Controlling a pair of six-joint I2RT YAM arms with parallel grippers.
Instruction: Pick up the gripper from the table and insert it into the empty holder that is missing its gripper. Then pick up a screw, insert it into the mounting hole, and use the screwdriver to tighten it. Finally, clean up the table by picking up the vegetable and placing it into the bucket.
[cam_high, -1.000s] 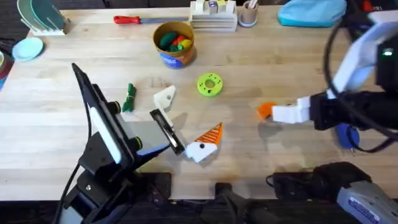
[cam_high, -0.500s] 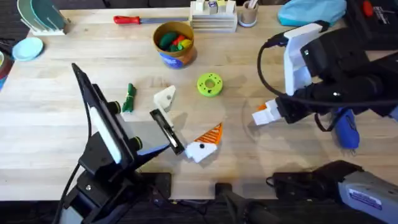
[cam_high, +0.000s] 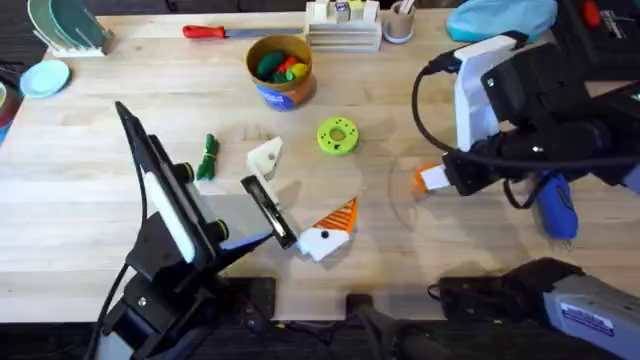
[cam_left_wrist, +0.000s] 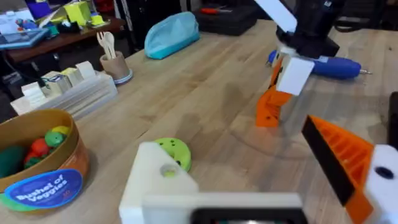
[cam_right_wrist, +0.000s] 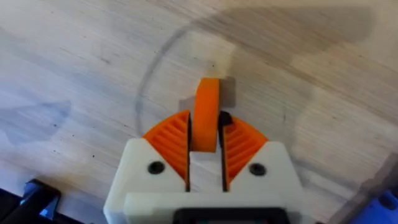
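Note:
The small orange gripper (cam_right_wrist: 206, 112) (cam_high: 424, 178) (cam_left_wrist: 272, 107) is clamped in my right gripper (cam_right_wrist: 205, 134) (cam_high: 434, 180), low over the table right of centre. My left gripper (cam_high: 298, 192) (cam_left_wrist: 249, 168) stands wide open at the table's middle. One of its fingers is the plain cream holder (cam_high: 265, 156) (cam_left_wrist: 158, 180); the other carries an orange ribbed wedge (cam_high: 338, 216). The blue screwdriver (cam_high: 556, 208) (cam_left_wrist: 329, 66) lies at the right, partly under my right arm. The dark-green vegetable (cam_high: 208, 157) lies left of the holder. The yellow bucket (cam_high: 281, 88) (cam_left_wrist: 37, 180), with toy vegetables in it, stands at the back.
A lime-green disc (cam_high: 337, 136) (cam_left_wrist: 171, 149) lies between the bucket and my grippers. Along the back edge are a red-handled screwdriver (cam_high: 205, 32), a white rack (cam_high: 343, 28), a pen cup (cam_high: 399, 22) and a light-blue pouch (cam_high: 500, 20). Teal dishes (cam_high: 60, 30) sit far left.
My right arm has reached left to the orange gripper. The orange gripper stayed at about the same spot while the right fingers closed on it. The left arm has not moved.

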